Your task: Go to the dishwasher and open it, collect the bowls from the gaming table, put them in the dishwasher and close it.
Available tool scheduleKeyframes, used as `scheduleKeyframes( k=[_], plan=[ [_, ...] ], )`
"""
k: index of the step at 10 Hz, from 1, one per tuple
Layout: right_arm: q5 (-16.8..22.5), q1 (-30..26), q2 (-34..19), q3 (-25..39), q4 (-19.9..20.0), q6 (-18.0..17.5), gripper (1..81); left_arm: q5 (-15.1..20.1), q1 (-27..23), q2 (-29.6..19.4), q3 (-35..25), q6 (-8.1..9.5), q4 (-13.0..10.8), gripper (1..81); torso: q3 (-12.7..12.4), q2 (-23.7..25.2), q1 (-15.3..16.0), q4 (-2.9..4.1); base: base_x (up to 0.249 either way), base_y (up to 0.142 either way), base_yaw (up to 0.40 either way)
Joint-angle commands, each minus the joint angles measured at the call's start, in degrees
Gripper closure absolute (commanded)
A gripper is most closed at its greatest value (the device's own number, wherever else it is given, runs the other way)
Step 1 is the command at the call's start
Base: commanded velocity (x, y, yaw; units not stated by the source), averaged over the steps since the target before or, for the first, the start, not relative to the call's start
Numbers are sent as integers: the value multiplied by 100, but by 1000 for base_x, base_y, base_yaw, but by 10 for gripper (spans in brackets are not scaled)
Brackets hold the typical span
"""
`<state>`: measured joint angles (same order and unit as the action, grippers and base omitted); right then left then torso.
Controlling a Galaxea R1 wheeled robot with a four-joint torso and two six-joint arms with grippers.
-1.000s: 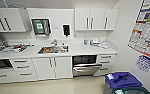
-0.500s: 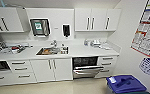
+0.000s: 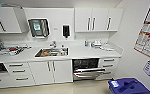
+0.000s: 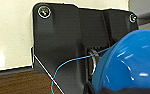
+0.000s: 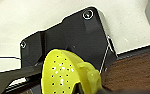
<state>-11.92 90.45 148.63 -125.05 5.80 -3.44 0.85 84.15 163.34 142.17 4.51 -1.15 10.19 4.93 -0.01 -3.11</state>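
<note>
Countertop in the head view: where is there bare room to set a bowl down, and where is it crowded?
The countertop is bare between the sink and the small items by the right wall, directly above the open dishwasher. A narrower bare strip runs along the front edge left of the sink. The far left is crowded with a dish rack and dishes.

Dishwasher (image 3: 88, 68) door ajar under counter, dark inside; blue bowl (image 4: 131, 62) & yellow-green bowl (image 5: 63, 72) close by wrist cams.
</note>
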Motion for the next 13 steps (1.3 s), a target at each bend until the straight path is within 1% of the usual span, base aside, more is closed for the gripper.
scheduleKeyframes(
  k=[1, 13],
  plan=[
    [322, -207, -173, 43, -44, 10, 811, 337, -245, -82, -48, -12, 44, 811, 0, 0, 1, 0, 138, 0, 0],
    [322, -198, -164, 35, -44, 10, 811, 337, -237, -74, -48, -12, 44, 811, -2, 0, 1, 0, 138, 0, 0]
  ],
)
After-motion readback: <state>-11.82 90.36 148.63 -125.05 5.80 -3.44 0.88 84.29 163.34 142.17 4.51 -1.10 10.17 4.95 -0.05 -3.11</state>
